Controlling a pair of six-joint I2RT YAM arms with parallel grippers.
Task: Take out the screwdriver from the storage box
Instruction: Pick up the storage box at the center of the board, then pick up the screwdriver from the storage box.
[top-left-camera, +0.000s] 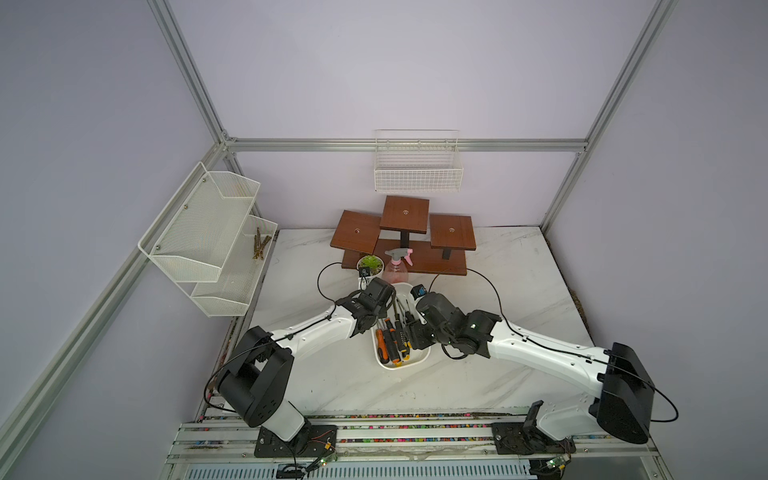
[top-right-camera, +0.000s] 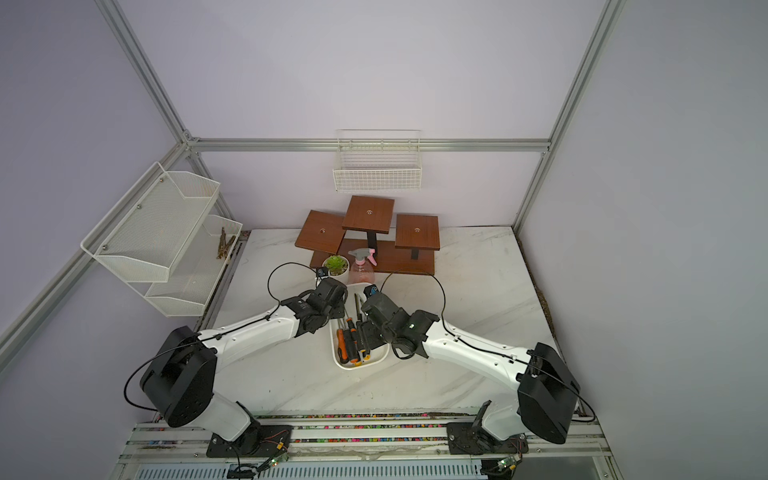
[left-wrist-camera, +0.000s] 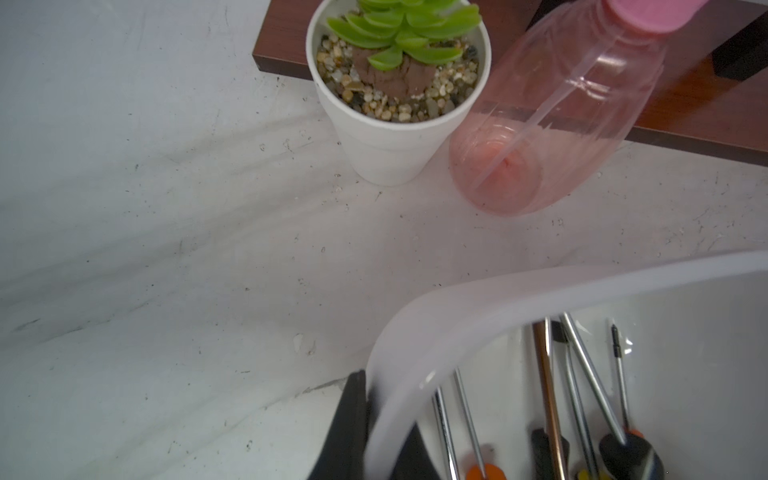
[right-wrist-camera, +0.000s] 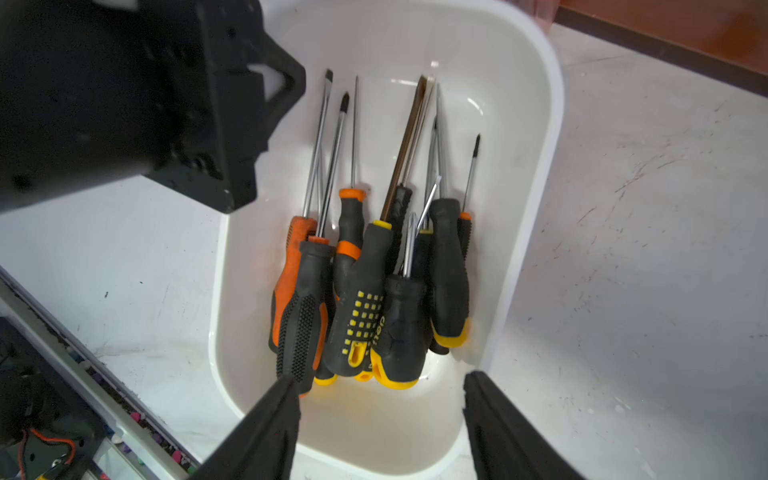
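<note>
Screwdrivers (right-wrist-camera: 361, 291) crowd the storage box (right-wrist-camera: 536, 166), left gripper (left-wrist-camera: 380, 436) pinching its ten-o'clock rim, right gripper (right-wrist-camera: 380, 376) gaping above them.

Glossy white storage box (right-wrist-camera: 536, 166); screwdrivers (right-wrist-camera: 357, 307) with black handles accented orange or yellow, one yellow-checked. Translucent pink spray bottle (left-wrist-camera: 561, 124), white pot (left-wrist-camera: 386, 145), grey-veined white counter (top-left-camera: 519, 270), reddish-brown stand (top-left-camera: 405, 214).

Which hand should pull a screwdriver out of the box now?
Right. The right hand hangs open just above the screwdrivers, while the left hand is shut on the rim of the box, apparently steadying it.
</note>
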